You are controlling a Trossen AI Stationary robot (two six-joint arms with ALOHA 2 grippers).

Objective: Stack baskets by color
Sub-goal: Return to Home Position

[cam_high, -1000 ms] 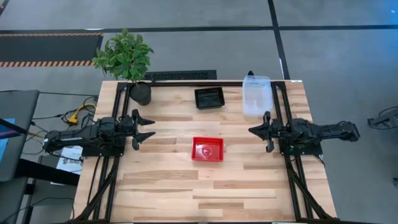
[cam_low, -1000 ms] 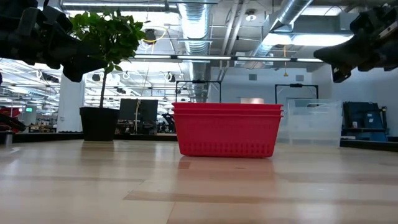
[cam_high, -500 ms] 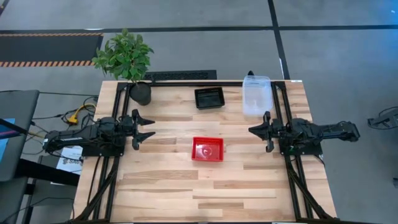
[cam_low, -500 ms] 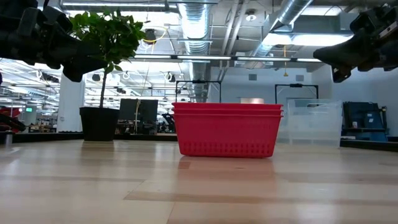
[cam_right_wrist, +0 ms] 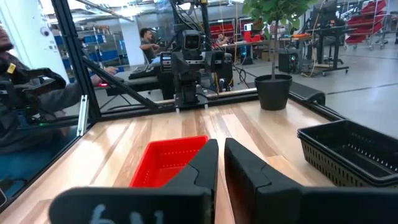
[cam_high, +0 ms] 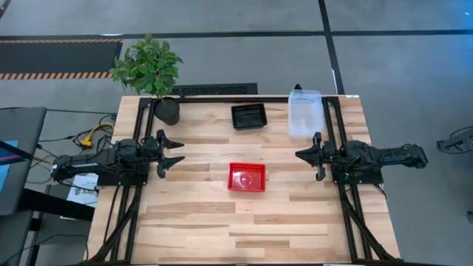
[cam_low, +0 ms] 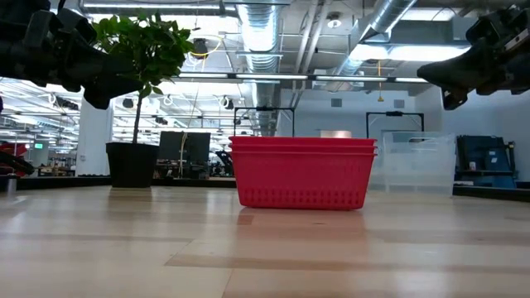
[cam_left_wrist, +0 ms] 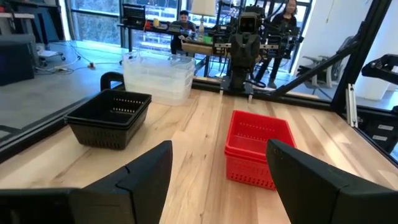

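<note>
With my left pincer (cam_high: 177, 151) released and my right pincer (cam_high: 299, 155) clenched on nothing, the red baskets (cam_high: 247, 177) sit stacked midway between them, long axis running pincer to pincer, while the black baskets (cam_high: 248, 116) lie off to the side and the clear baskets (cam_high: 304, 112) close beside my right.

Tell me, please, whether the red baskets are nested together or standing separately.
Nested together: the red baskets form one pile, with their rims layered one above another in the low view.
</note>
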